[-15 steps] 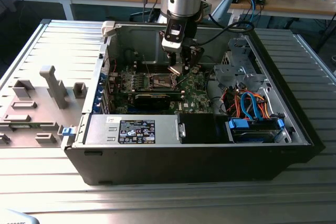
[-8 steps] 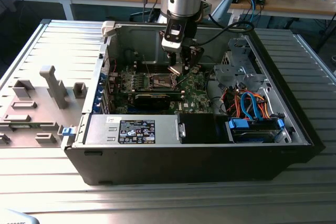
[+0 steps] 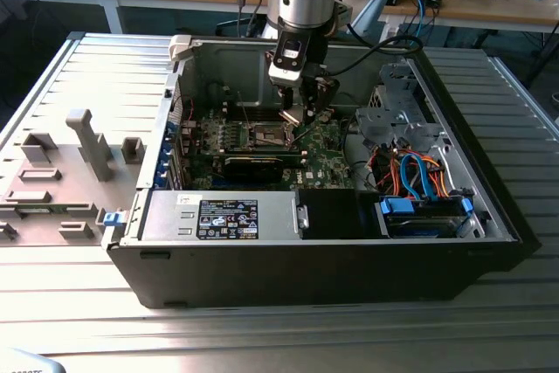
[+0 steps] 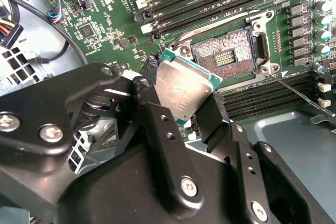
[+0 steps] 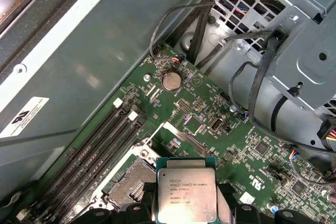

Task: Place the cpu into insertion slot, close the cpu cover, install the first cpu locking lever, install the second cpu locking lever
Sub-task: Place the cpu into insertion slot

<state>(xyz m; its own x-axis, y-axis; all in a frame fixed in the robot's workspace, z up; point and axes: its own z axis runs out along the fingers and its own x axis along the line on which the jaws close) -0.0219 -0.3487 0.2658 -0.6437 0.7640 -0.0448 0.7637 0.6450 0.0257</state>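
Silvery-grey chip [image 4: 184, 88] is clamped by its edges in the black end effector [image 3: 300, 113], held above the green circuit board [image 5: 210, 103] inside an open computer case [image 3: 262, 272]. It hangs near the bare socket [image 4: 224, 56], not touching it. Placing the chip appears to be the step in hand. Seating it likely calls for squaring its edges with the socket and lowering it flat, gently.
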